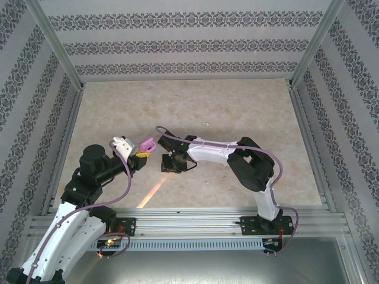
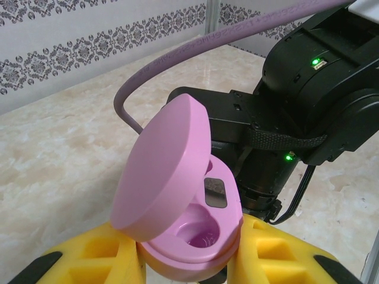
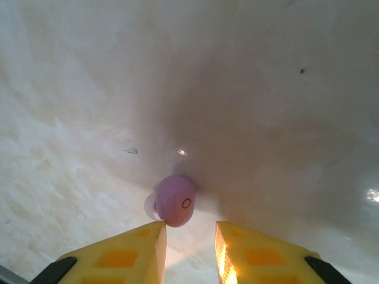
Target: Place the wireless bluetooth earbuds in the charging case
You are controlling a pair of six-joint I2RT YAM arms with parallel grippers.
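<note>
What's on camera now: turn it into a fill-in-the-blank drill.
The left pincer grips a purple charging case whose hinged lid stands ___. The case's visible socket is ___. The earbud just beyond the right pincer is coloured ___.
Missing words: open; empty; purple.

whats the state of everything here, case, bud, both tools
purple case: lid open, visible socket empty
purple earbud: lying loose on the table, not gripped
left tool: shut on the purple case
right tool: open, purple earbud just ahead of its fingertips
</note>
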